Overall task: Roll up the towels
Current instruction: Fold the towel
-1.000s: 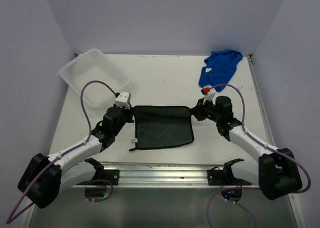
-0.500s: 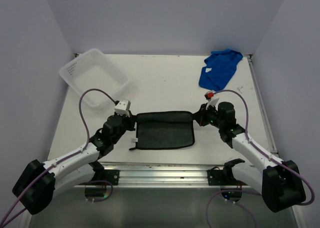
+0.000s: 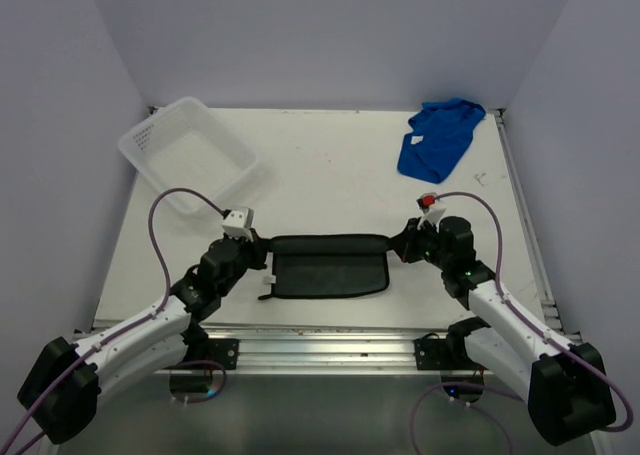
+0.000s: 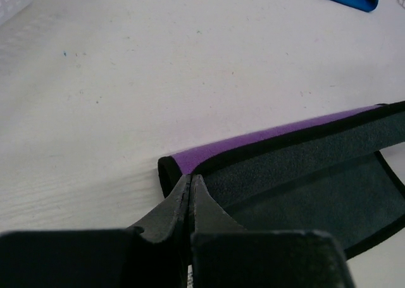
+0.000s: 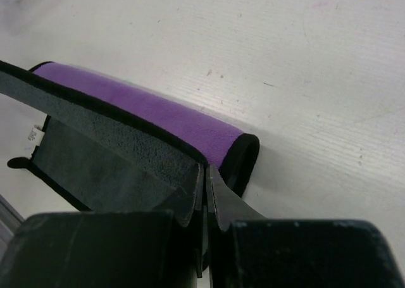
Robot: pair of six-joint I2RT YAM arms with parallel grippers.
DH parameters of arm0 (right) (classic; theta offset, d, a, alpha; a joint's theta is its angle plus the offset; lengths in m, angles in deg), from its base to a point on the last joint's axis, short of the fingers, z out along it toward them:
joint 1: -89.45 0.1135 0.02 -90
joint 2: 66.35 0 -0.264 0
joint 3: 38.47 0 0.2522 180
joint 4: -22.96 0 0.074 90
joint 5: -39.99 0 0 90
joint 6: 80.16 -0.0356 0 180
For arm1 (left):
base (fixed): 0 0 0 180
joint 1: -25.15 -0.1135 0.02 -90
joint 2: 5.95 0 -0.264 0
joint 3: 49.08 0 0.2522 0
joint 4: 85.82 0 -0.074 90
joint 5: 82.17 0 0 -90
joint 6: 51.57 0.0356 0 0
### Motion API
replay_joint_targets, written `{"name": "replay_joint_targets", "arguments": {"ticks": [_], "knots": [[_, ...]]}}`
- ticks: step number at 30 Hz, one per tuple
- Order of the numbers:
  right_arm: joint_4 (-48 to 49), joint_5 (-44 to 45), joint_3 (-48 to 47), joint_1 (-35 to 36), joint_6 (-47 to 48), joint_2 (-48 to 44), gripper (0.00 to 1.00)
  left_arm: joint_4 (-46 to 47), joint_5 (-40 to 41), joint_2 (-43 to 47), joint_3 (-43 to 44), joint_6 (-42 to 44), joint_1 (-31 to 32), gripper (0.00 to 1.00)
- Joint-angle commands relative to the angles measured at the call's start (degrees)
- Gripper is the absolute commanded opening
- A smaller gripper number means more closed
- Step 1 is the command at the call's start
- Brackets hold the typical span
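We grip the purple towel [image 3: 328, 273] with left gripper [image 4: 190, 185] and right gripper [image 5: 205, 174] pinched closed; first fold still being made, blue towel [image 3: 437, 140] untouched.

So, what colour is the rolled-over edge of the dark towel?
Purple with black trim; the towel shows best in the right wrist view.

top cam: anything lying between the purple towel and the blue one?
Nothing. Only bare table lies between the purple towel and the blue towel, as the top view shows.
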Motion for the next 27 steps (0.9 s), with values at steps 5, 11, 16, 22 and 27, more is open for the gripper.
{"name": "replay_joint_targets", "arguments": {"ticks": [5, 11, 16, 22, 27], "knots": [[-1.2, 2.0, 3.3, -0.1, -3.8, -4.0, 0.00, -2.2, 0.4, 2.2, -1.5, -1.9, 0.5, 0.00], [-2.3, 1.0, 3.6, -0.1, -4.6, -4.5, 0.00, -3.3, 0.3, 2.6, -2.3, -3.9, 0.9, 0.00], [-4.5, 1.3, 4.1, -0.1, -6.9, -4.6, 0.00, -4.8, 0.0, 3.9, -2.6, -4.4, 1.0, 0.00], [-9.6, 0.7, 3.9, -0.1, -6.9, -5.4, 0.00, -7.8, -0.6, 4.6, -1.7, -5.0, 1.1, 0.00], [-13.2, 0.5, 3.5, -0.1, -6.9, -6.5, 0.00, -9.5, -0.3, 4.3, -1.7, -6.2, 1.2, 0.00]]}}
